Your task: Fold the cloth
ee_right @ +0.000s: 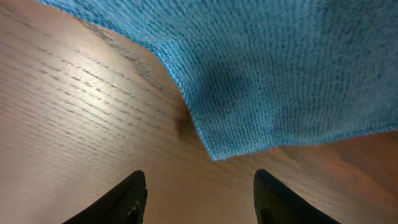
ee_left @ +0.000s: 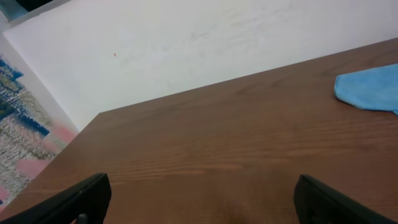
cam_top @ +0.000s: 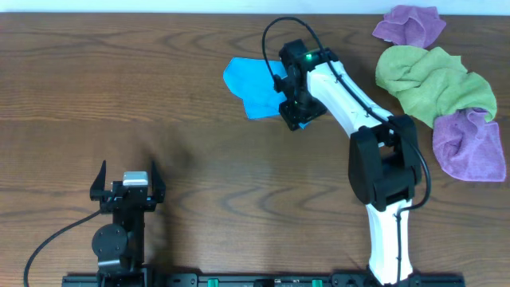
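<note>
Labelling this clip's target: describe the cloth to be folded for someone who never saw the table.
On the wooden table, look along the far edge, just right of centre, where the white right arm reaches. The cloth lies by its tool, alone. It is sky-blue, unlike the lime-green cloth and purple cloths heaped at the far right.

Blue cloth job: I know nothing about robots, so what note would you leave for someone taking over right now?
Left gripper: open, empty, at the near side of the table, far from the cloth.
Right gripper: jaws apart, holding nothing, low over the table just short of a cloth corner.
Cloth: lying on the table, far side, right of the middle.
Done: no fold visible yet.
Left: grip that corner and fold the cloth over.
</note>
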